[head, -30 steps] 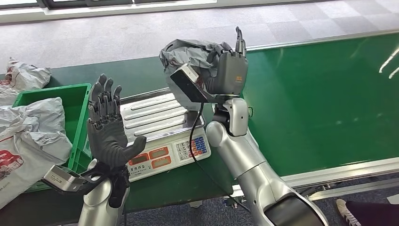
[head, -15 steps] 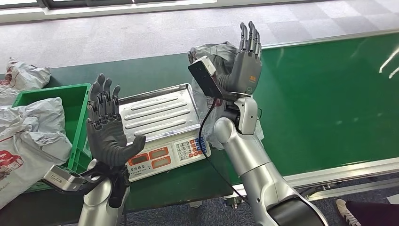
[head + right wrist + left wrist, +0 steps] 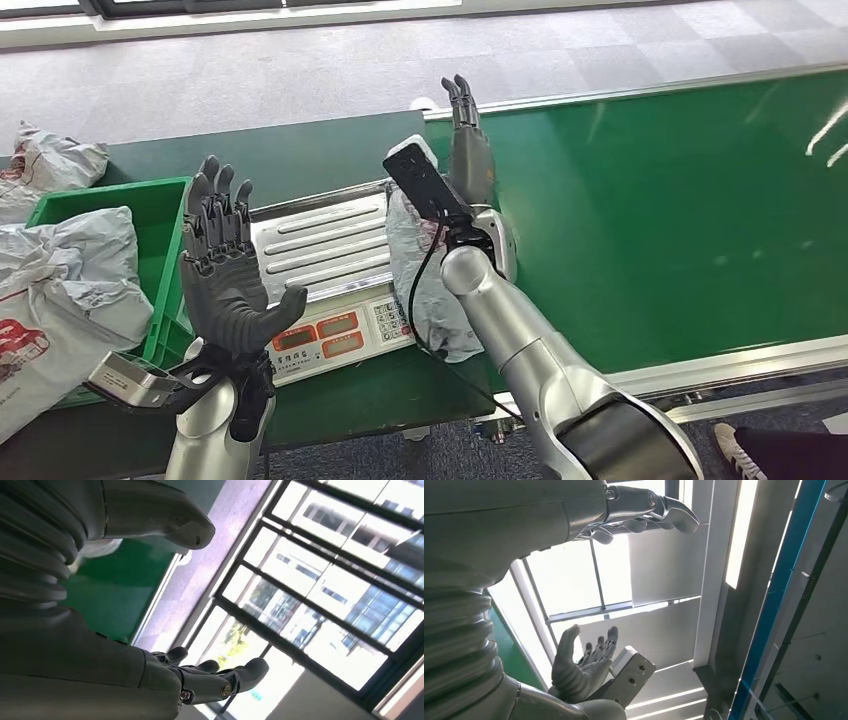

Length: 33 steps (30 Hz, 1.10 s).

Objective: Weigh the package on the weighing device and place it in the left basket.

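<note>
Released, package [image 3: 415, 270] slumps seemingly against scale [image 3: 320, 250] below open right hand [image 3: 466, 150].

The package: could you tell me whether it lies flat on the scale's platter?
No, the package slumps at the scale's right edge, draping down past the keypad.

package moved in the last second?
Yes. The package dropped from the raised right hand and now drapes over the scale tray's right edge.

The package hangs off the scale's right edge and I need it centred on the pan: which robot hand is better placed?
Right. The right robot hand is raised beside the package; the left robot hand is across the scale.
</note>
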Tool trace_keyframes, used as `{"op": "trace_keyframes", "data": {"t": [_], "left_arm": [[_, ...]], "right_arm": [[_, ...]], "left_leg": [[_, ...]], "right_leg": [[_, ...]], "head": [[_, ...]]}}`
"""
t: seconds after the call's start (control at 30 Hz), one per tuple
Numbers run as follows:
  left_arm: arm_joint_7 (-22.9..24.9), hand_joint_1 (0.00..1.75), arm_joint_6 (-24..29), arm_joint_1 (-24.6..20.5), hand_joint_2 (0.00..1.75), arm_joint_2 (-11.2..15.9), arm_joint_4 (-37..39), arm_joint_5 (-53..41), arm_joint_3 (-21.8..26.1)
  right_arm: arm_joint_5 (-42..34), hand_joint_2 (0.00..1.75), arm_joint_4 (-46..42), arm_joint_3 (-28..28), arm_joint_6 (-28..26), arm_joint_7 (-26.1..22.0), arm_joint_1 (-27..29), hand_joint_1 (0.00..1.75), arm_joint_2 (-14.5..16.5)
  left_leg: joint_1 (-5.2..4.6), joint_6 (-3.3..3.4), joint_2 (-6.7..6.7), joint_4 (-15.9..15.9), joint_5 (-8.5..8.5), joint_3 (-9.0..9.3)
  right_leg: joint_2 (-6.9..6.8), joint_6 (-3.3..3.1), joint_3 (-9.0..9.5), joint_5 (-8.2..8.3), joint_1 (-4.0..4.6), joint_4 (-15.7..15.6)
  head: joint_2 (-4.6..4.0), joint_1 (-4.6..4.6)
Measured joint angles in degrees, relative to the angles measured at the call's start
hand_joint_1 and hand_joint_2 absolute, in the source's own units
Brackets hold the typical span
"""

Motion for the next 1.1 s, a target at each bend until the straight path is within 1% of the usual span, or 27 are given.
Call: {"op": "trace_keyframes", "data": {"t": [0.1,0.2,0.23,0.27,0.37,0.4,0.47,0.63,0.87,0.93,0.97,1.0,1.03,1.07,1.1], "left_arm": [[0.00,0.00,-0.81,-0.02,1.75,0.03,0.04,0.49,0.00],[0.00,0.00,-1.19,-0.03,1.75,0.03,0.13,0.66,0.00],[0.00,0.00,-1.33,-0.04,1.75,0.03,0.16,0.66,0.00],[0.00,0.00,-1.51,-0.05,1.75,0.03,0.21,0.66,0.00],[0.00,0.00,-1.94,-0.10,1.75,0.02,0.45,0.66,0.00],[0.00,0.00,-2.13,-0.11,1.75,0.01,0.54,0.63,0.00],[0.00,0.00,-2.50,-0.12,1.75,0.01,0.64,0.52,0.01],[0.00,0.00,-2.65,-0.12,1.75,0.01,0.67,0.38,0.02],[0.00,0.00,-2.65,-0.12,1.75,0.01,0.70,0.35,0.02],[0.00,0.00,-2.64,-0.12,1.75,0.01,0.72,0.15,0.03],[0.00,0.00,-2.56,-0.11,1.75,0.01,0.71,-0.07,0.03],[0.00,0.00,-2.28,-0.09,1.75,0.01,0.66,-0.36,0.05],[0.00,0.00,-1.79,-0.03,1.75,0.01,0.54,-0.68,0.07],[0.00,0.00,-1.09,0.07,1.75,0.01,0.31,-0.99,0.10],[0.01,0.00,-0.36,0.26,1.75,0.01,0.00,-1.28,0.15]], "right_arm": [[-3.38,1.75,1.37,2.72,9.69,-8.38,-0.56,0.00,0.04],[-6.98,1.75,1.67,5.64,15.57,-12.92,-0.59,0.00,0.19],[-7.76,1.75,1.67,6.19,17.24,-13.57,-0.60,0.00,0.21],[-8.41,1.75,1.59,6.97,20.13,-14.24,-0.60,0.00,0.22],[-9.25,1.75,0.29,10.15,30.15,-15.38,-0.39,0.00,0.18],[-9.36,1.75,-0.43,11.38,32.44,-15.51,-0.27,0.00,0.14],[-9.49,1.75,-1.63,13.48,34.64,-15.60,-0.10,0.00,0.05],[-9.49,1.75,-2.97,15.95,35.20,-15.60,0.00,0.00,-0.20],[-9.49,1.75,-3.59,17.12,35.21,-15.60,0.10,0.00,-0.40],[-9.19,1.75,-3.58,17.28,34.46,-15.59,0.10,0.00,-0.45],[-8.71,1.75,-3.54,17.31,33.11,-15.52,0.08,0.00,-0.47],[-8.01,1.75,-3.40,17.31,30.34,-15.08,0.06,0.00,-0.48],[-7.11,1.75,-3.23,17.29,26.24,-14.13,0.01,0.00,-0.48],[-5.78,1.75,-3.05,17.19,19.23,-12.27,-0.02,0.00,-0.48],[-3.92,1.75,-3.10,16.87,10.67,-9.85,0.06,0.00,-0.49]], "left_leg": [[0.00,0.00,0.06,0.00,0.00,0.01],[0.00,0.00,-0.07,0.01,0.00,-0.02],[0.00,0.00,-0.09,0.01,0.00,-0.03],[0.00,0.00,-0.06,0.00,0.00,-0.02],[-0.01,0.00,0.11,0.01,-0.01,0.01],[-0.01,0.00,0.12,0.01,-0.01,0.01],[-0.01,0.00,0.08,0.01,-0.01,0.01],[-0.01,0.00,0.11,0.01,0.00,0.01],[-0.01,0.00,0.11,0.01,0.00,0.02],[-0.01,0.00,0.10,0.01,-0.01,0.01],[-0.01,0.00,0.10,0.01,-0.01,0.01],[-0.01,0.00,0.10,0.01,-0.01,0.00],[-0.01,0.00,0.10,0.01,0.00,0.00],[-0.01,0.00,0.09,0.01,0.00,0.00],[-0.01,0.00,0.08,0.02,0.00,0.01]], "right_leg": [[0.05,0.00,-0.03,0.00,0.00,-0.01],[-0.06,0.00,-0.02,-0.01,0.00,-0.01],[-0.08,0.00,-0.02,-0.01,0.01,-0.01],[-0.05,0.00,-0.02,-0.01,0.00,-0.01],[0.10,0.00,-0.07,0.00,0.00,-0.01],[0.11,0.00,-0.08,0.00,0.00,-0.01],[0.08,0.00,-0.07,0.00,0.01,-0.01],[0.11,0.00,-0.07,0.00,0.00,-0.01],[0.11,0.00,-0.07,0.01,0.00,-0.01],[0.11,0.00,-0.07,0.01,0.00,-0.01],[0.11,0.00,-0.07,0.01,0.00,-0.01],[0.11,0.00,-0.07,0.01,0.00,-0.01],[0.10,0.00,-0.07,0.01,0.00,-0.01],[0.09,0.00,-0.07,0.01,0.00,-0.01],[0.08,0.00,-0.06,0.01,0.00,-0.01]], "head": [[0.00,-0.01],[0.00,-0.01],[0.00,-0.01],[0.00,-0.01],[0.00,-0.01],[0.00,-0.01],[0.00,-0.01],[0.00,-0.01],[0.00,-0.01],[0.00,-0.01],[0.00,-0.01],[0.00,-0.01],[0.00,-0.01],[0.00,-0.01],[0.00,-0.01]]}}
